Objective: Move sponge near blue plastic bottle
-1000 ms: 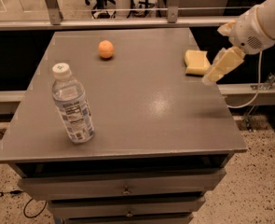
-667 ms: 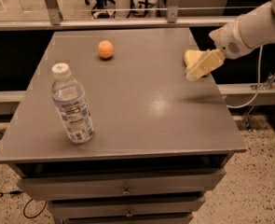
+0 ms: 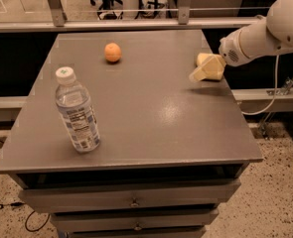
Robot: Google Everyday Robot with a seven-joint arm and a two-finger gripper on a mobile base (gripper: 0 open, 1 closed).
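Note:
The pale yellow sponge [image 3: 202, 58] lies near the right edge of the grey table [image 3: 156, 118], towards the back, and is mostly covered by my gripper. My gripper [image 3: 203, 73] reaches in from the right on a white arm [image 3: 265, 31] and sits on or just in front of the sponge. I cannot tell whether it is touching it. The blue plastic bottle [image 3: 77, 110] stands upright near the front left of the table, far from the sponge, with a white cap and a blue-and-white label.
A small orange fruit [image 3: 112, 52] sits at the back centre-left of the table. Drawers [image 3: 133, 202] run under the table front. A metal rail [image 3: 136, 24] crosses behind the table. A cable [image 3: 270, 98] hangs at the right.
My gripper has moved left and slightly towards the table's back, from beside the sponge to over it. The sponge, bottle and orange have not moved.

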